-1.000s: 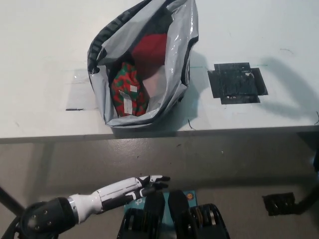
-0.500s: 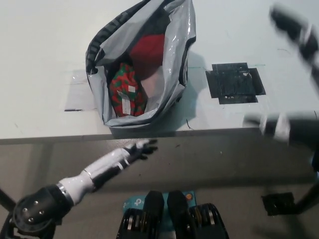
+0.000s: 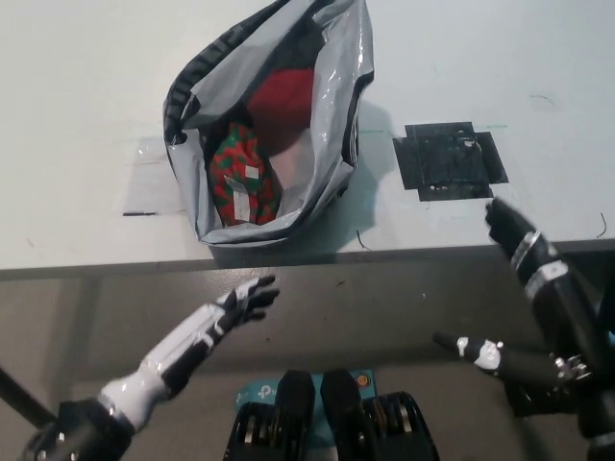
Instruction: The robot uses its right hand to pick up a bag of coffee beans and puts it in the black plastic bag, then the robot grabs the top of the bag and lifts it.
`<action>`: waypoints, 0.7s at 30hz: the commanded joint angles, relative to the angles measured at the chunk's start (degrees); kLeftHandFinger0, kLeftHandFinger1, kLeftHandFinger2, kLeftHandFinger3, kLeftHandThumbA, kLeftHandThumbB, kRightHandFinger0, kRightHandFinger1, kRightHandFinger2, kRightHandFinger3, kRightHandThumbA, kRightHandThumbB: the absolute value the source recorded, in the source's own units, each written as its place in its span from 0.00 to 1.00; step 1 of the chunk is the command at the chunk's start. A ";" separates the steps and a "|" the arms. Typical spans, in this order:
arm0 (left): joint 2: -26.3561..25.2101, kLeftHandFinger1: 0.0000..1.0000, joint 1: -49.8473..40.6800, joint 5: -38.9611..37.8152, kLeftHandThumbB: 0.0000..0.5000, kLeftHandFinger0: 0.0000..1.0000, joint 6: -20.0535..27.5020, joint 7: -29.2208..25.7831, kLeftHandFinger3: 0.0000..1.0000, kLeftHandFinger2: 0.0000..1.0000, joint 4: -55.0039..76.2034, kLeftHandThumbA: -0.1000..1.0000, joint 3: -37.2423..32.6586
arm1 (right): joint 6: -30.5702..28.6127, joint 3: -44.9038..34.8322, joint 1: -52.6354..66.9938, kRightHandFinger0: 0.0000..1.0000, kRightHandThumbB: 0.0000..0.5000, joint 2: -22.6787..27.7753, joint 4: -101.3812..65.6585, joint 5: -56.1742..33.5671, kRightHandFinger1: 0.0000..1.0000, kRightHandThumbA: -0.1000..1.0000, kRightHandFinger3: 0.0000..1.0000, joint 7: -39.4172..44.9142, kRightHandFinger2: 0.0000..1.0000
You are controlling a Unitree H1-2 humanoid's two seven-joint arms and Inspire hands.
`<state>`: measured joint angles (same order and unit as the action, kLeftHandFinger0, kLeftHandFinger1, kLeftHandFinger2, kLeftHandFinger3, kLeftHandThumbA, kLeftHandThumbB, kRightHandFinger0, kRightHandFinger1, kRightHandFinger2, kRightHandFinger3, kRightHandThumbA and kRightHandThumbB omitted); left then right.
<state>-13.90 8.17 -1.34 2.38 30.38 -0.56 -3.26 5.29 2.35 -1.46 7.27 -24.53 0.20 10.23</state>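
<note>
Both robot hands, white left (image 3: pixel 248 300) and black right (image 3: pixel 524 252), spread empty; I see the red-green coffee bag (image 3: pixel 242 176) already inside the shiny black plastic bag (image 3: pixel 341 106) at twelve o'clock.

White left hand (image 3: pixel 245 301) with black fingers, black right hand (image 3: pixel 524 288), silver bands

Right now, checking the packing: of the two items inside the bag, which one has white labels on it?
The red-and-green patterned package, lying nearer the table edge. The plain red item behind it shows no labels.
</note>
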 commanded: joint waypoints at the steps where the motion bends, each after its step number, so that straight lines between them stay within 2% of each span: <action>1: 1.30 1.00 -7.76 -0.96 0.49 1.00 10.18 -5.75 1.00 1.00 2.69 0.98 2.88 | -23.49 0.41 7.52 1.00 0.29 -4.42 14.71 7.73 1.00 0.89 1.00 -8.40 1.00; 2: 1.34 1.00 -8.81 -0.85 0.50 1.00 10.31 -5.69 1.00 1.00 2.64 0.97 2.92 | -23.80 0.37 8.57 1.00 0.39 -4.71 16.31 8.12 1.00 0.93 1.00 -8.73 1.00; 4: 1.30 1.00 -10.10 -0.91 0.50 1.00 10.72 -5.37 1.00 1.00 2.51 0.97 2.88 | -24.46 0.36 9.96 1.00 0.42 -4.87 17.64 8.41 1.00 0.95 1.00 -8.81 1.00; 7: 1.29 1.00 -11.09 -0.95 0.50 1.00 11.08 -5.08 1.00 1.00 2.28 0.96 2.76 | -24.65 0.30 11.17 1.00 0.43 -4.94 18.23 7.99 1.00 0.93 1.00 -8.31 1.00; 10: 1.34 1.00 -11.94 -0.90 0.52 1.00 11.07 -5.06 1.00 1.00 2.28 0.97 2.67 | -26.28 0.57 11.79 1.00 0.38 -5.11 19.40 8.02 1.00 0.89 1.00 -8.10 1.00; 12: 1.21 1.00 -12.04 -0.78 0.50 1.00 11.68 -5.09 1.00 1.00 1.91 0.97 2.68 | -27.57 1.03 11.54 1.00 0.34 -4.94 20.30 8.58 1.00 0.89 1.00 -8.01 1.00; 19: 1.21 1.00 -11.95 0.08 0.49 1.00 12.19 -6.30 1.00 1.00 1.39 0.98 2.80 | -29.47 1.63 11.07 1.00 0.39 -5.13 22.19 9.07 1.00 0.88 1.00 -8.12 1.00; 21: 1.37 1.00 -11.42 -0.14 0.51 1.00 12.67 -6.61 1.00 1.00 0.63 0.97 2.95 | -28.91 1.64 10.67 1.00 0.37 -4.96 22.22 9.12 1.00 0.88 1.00 -8.05 1.00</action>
<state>-12.66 -3.85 -1.24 8.49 27.60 -0.58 -1.83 -12.35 3.29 10.29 3.45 -2.50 6.32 5.32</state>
